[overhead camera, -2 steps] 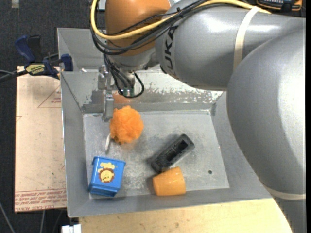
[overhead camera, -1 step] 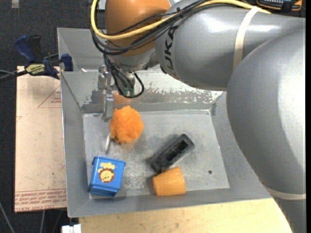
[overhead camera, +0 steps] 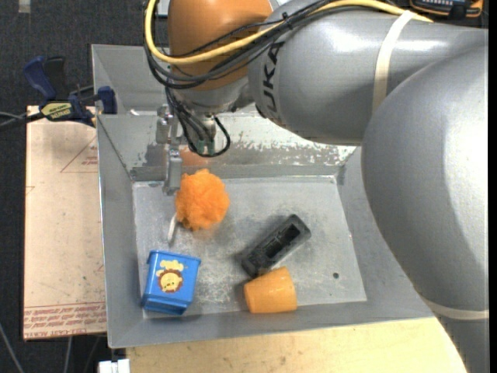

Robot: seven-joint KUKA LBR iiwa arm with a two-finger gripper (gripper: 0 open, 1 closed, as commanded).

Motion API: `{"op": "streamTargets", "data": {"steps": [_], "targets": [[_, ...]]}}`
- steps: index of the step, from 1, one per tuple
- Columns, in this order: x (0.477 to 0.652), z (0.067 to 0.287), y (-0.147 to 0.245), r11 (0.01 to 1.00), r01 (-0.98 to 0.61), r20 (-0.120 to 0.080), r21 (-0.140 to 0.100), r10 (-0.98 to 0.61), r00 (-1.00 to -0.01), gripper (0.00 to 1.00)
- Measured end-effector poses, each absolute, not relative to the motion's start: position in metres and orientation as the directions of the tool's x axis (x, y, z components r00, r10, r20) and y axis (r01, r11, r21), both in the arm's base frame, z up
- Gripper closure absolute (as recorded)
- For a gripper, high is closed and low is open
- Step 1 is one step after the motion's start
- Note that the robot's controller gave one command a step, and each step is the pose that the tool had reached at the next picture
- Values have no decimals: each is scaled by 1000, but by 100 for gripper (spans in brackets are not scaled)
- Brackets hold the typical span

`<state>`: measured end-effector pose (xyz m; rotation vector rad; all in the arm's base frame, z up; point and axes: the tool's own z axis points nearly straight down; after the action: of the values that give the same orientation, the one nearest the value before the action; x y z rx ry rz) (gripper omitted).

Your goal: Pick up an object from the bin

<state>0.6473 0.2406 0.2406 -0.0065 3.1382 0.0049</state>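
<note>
Since the jaws stand low in the bin (overhead camera: 233,323), right at the upper left edge of a fuzzy orange ball (overhead camera: 203,200), the step in hand looks like the approach to a grasp rather than a lift. Whether the jaws are open or shut I cannot tell, as the wrist and its cables cover them, and nothing shows between them. The ball rests on the bin floor in the back left part, close under the sloping rear wall, and it looks untouched by the other things.

The next move probably calls for shifting slightly toward the ball's middle, so that it sits squarely between the jaws, then closing and rising straight up.

The ball is round, shaggy and bright orange, likely soft enough to squash under pressure. A blue carton with a yellow cartoon face (overhead camera: 169,283), a black oblong device (overhead camera: 275,244) and an orange cup on its side (overhead camera: 270,292) lie nearer the front, well apart from it.
</note>
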Motion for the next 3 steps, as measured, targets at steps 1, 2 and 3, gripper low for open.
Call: {"op": "streamTargets", "data": {"steps": [1,2,3], "targets": [[645,184,228,998,-65,-7,4,-65,-998,0],[629,125,194,992,-127,-7,4,-127,-992,0],[620,92,173,993,-120,-1,2,-120,-993,0]]}}
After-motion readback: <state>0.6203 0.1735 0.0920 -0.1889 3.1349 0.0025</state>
